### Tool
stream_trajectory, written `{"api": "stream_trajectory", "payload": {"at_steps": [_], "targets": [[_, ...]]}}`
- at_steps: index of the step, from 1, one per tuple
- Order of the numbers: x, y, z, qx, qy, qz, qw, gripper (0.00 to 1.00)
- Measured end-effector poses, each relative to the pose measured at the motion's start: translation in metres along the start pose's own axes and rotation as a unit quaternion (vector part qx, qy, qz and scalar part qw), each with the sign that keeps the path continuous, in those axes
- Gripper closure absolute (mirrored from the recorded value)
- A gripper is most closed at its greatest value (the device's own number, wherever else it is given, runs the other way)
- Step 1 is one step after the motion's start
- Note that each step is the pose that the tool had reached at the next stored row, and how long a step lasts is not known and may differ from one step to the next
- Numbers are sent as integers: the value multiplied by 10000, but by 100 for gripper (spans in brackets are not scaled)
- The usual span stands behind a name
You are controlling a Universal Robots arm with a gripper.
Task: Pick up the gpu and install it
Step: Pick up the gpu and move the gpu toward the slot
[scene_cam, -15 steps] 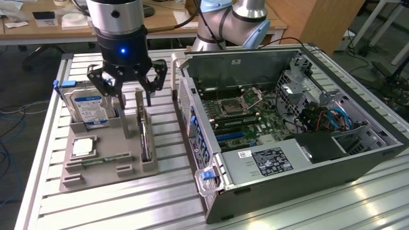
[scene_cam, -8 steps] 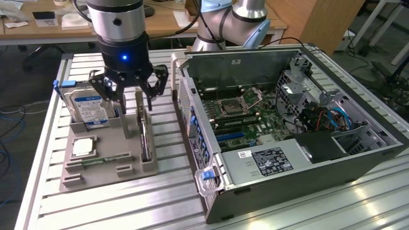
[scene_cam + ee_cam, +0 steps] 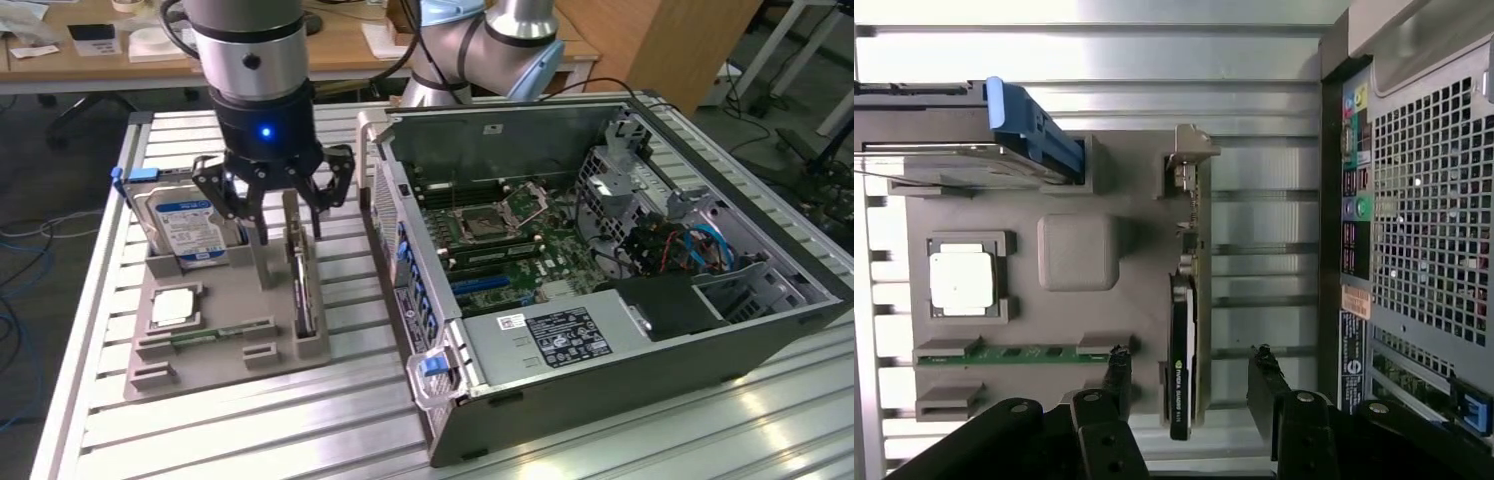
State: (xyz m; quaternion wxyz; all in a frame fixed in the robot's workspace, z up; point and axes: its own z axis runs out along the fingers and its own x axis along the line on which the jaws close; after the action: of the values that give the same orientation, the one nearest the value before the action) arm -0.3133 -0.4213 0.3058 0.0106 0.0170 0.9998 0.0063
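The gripper (image 3: 283, 226) (image 3: 1189, 362) hangs with its jaws spread wide and nothing held between them. In the wrist view one finger stands on each side of the gpu (image 3: 304, 290) (image 3: 1185, 330), with a clear gap on both sides, so neither touches the card. How high the fingertips sit against the card's top edge cannot be told.

The gpu stands on its long edge in a slot of the grey holder tray (image 3: 227, 300) (image 3: 1134, 220), on the tray's side nearest the computer case (image 3: 601, 280) (image 3: 1424, 200). Its metal bracket (image 3: 1190, 160) is at the end away from the fingers.

The same tray holds a hard drive (image 3: 187, 225) (image 3: 954, 165) upright at one end, a processor chip (image 3: 174, 308) (image 3: 962, 280) lying flat, and a green memory stick (image 3: 200, 338) (image 3: 1014, 352).

The case lies open on its side just beside the tray, on the exterior view's right, with its motherboard (image 3: 507, 230) and power supply (image 3: 561, 335) showing. Tray and case both rest on a slotted aluminium table (image 3: 267, 430) (image 3: 1254, 60).
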Motion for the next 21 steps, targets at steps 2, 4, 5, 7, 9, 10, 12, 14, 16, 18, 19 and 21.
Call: {"api": "stream_trajectory", "payload": {"at_steps": [2,4,5,7,9,10,12,14,16,18,19,21], "targets": [[-5,-1,30,0,0,3,10000,41],[-10,-1,60,0,0,7,10000,41],[-12,-1,76,1,0,9,10000,41],[-16,-1,105,1,-1,12,10000,41],[-20,-1,134,1,0,15,10000,41],[-21,-2,149,1,0,17,10000,41],[-25,-2,179,1,0,20,10000,41],[-31,-2,209,1,0,23,10000,41],[-35,-2,237,1,-1,26,10000,41],[-39,-2,265,1,-1,29,10000,41],[-40,-2,279,1,-1,31,10000,41],[-40,-3,305,1,0,33,10000,41]]}}
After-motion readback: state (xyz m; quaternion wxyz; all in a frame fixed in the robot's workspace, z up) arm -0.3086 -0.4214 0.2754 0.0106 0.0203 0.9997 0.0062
